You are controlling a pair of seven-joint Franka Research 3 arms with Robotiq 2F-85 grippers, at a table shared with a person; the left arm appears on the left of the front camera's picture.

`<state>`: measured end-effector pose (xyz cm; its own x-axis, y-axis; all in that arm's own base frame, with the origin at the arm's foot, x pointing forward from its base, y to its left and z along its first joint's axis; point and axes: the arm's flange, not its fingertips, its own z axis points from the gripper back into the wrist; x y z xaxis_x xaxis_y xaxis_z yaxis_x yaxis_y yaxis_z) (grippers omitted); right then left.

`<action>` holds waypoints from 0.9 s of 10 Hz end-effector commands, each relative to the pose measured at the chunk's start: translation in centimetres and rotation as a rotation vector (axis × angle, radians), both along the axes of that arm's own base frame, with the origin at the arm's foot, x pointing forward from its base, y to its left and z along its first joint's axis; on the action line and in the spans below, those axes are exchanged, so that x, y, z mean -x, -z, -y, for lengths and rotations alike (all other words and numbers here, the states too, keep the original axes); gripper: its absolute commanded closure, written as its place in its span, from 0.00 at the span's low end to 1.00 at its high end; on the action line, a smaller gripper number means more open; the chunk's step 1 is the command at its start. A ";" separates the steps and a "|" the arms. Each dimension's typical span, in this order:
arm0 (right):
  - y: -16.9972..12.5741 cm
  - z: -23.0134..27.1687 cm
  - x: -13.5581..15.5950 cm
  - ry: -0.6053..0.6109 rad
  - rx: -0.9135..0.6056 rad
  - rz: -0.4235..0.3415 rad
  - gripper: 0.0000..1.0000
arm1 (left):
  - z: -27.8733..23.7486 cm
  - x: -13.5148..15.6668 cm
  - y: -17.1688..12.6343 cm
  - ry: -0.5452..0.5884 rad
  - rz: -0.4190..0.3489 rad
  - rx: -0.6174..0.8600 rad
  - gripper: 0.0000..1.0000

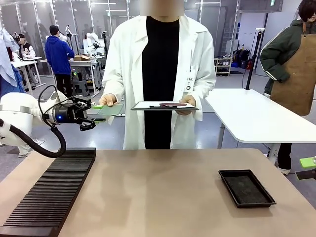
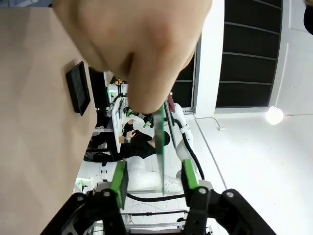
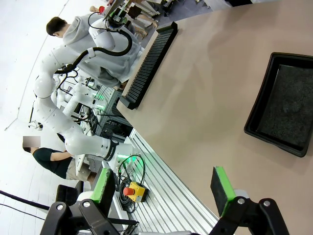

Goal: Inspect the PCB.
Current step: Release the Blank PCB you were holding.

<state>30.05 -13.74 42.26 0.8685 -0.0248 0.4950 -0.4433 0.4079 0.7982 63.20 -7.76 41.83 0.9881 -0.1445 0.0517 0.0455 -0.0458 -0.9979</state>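
Fingers [image 2: 190, 172] of left gripper [image 2: 155, 174] parted, clear of one thin green PCB [image 2: 160, 147] — person's hand [image 2: 132, 44] pinches it | right gripper [image 3: 161, 185] wide apart, empty

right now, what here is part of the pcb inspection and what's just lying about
In the job: PCB, person's hand gripping it, left claw open around its edge.
Lying about: black tray, slotted rack, tablet in the person's other hand, right claw.

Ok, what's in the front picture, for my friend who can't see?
A person in a white coat holds the PCB flat in one hand, its other end inside the open left gripper. Their other hand holds a dark tablet.
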 end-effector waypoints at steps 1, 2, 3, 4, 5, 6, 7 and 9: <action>-0.1 0.1 -0.1 -0.003 -0.011 0.025 0.00 | -0.2 -0.1 -0.4 0.017 0.005 -0.022 0.00; -0.1 0.1 -0.1 -0.003 -0.011 0.025 0.00 | -0.3 -0.1 -0.5 0.018 -0.002 -0.024 0.02; -0.1 0.1 -0.1 -0.003 -0.011 0.025 0.00 | -0.3 -0.2 -0.5 0.021 -0.006 -0.027 0.00; -0.1 0.1 -0.1 -0.003 -0.011 0.025 0.00 | -0.3 -0.3 -0.4 0.020 -0.008 -0.031 0.00; -0.1 0.1 -0.1 -0.003 -0.011 0.025 0.00 | -0.3 -0.2 -0.4 0.016 -0.015 -0.037 0.00; -0.1 0.1 -0.1 -0.003 -0.011 0.025 0.00 | -0.3 -0.1 -0.3 0.014 -0.017 -0.050 0.00; -0.1 0.1 -0.1 -0.003 -0.011 0.025 0.00 | -0.3 0.3 -0.1 0.002 -0.016 -0.057 0.00; -0.1 0.1 -0.1 -0.003 -0.011 0.025 0.00 | -0.4 0.1 0.2 0.005 -0.004 -0.022 0.00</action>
<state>30.05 -13.74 42.26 0.8685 -0.0248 0.4951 -0.4433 0.4079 0.7982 63.01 -7.31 41.42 0.9862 -0.1600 0.0423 0.0414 -0.0086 -0.9991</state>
